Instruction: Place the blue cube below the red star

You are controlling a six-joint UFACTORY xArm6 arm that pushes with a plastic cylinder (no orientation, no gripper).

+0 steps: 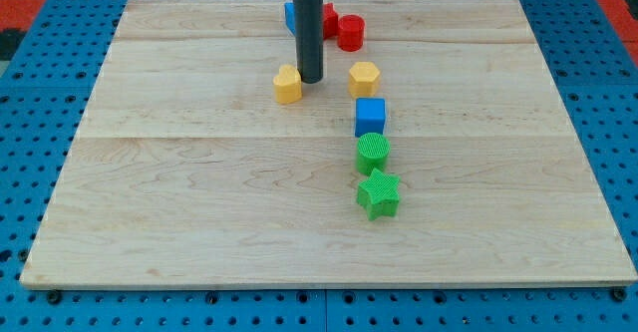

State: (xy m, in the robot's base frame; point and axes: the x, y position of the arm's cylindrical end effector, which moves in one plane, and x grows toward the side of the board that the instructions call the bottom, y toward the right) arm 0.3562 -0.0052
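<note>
The blue cube (pixel 370 116) lies right of the board's centre, just below a yellow hexagon (pixel 364 78) and just above a green cylinder (pixel 372 154). A red block (pixel 328 19), partly hidden behind the rod, sits near the view's top; its shape cannot be made out. A red cylinder (pixel 350 33) is right of it. My tip (pixel 310 79) rests on the board just right of a yellow block (pixel 288 84), almost touching it, and well left of the blue cube.
A green star (pixel 378 193) lies below the green cylinder. A blue block (pixel 290 15) peeks out left of the rod at the top. The wooden board (pixel 150 202) sits on a blue pegboard surface.
</note>
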